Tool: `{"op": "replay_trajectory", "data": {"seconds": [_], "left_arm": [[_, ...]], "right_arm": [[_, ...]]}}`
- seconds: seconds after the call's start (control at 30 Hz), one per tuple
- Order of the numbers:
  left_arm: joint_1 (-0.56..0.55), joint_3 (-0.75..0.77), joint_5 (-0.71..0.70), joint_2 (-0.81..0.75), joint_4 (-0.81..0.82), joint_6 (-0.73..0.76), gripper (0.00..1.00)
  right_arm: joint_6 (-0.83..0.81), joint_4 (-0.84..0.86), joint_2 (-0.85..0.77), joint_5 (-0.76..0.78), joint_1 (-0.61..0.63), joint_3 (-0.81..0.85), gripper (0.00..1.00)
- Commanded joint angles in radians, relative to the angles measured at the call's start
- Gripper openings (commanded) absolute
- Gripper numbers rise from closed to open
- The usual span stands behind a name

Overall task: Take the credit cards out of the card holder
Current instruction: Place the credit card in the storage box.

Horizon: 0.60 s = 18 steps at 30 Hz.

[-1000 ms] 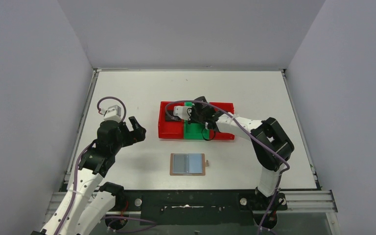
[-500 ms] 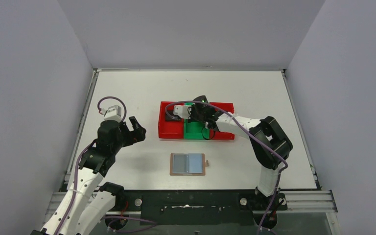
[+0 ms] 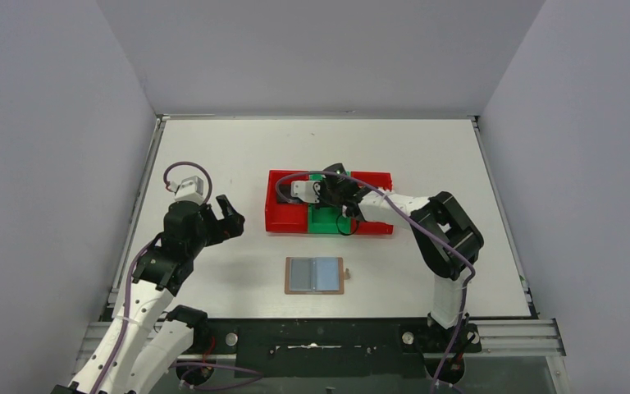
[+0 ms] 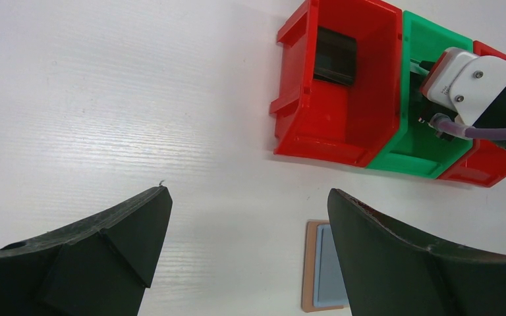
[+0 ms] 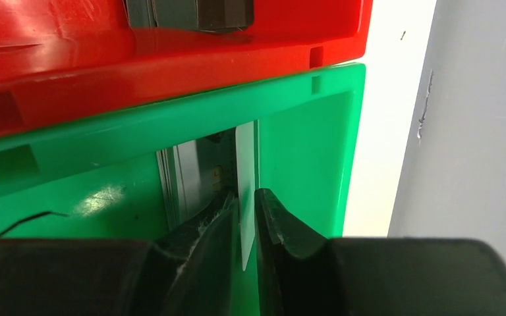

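While the right fingers (image 5: 204, 243) pinch a pale card (image 5: 245, 158) edge-on, its length pointing straight ahead into the green bin (image 5: 303, 145), the left fingers (image 4: 105, 243) gape empty.

No text is legible on the card holder (image 3: 315, 275), the credit cards (image 5: 245, 171) or bins (image 4: 290, 99).

The card holder (image 4: 321, 270) is partly hidden by the right finger of the left gripper; the lower end of the pale credit card (image 5: 246, 151) is visible between the fingers of the right gripper (image 5: 247, 197).
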Motion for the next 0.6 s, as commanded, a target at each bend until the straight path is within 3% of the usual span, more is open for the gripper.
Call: {"op": "replay_trajectory", "data": {"seconds": [0.0, 0.43, 0.57], "left_arm": [[0.007, 0.011, 0.006, -0.002, 0.049, 0.021, 0.91], [0.01, 0.011, 0.013, 0.005, 0.05, 0.022, 0.91], [0.011, 0.011, 0.016, 0.005, 0.052, 0.022, 0.91]], "right_arm": [[-0.001, 0.051, -0.026, 0.0, -0.011, -0.003, 0.18], [0.091, 0.013, -0.098, -0.031, -0.021, 0.015, 0.44], [0.144, 0.048, -0.123, -0.039, -0.027, 0.004, 0.47]]}}
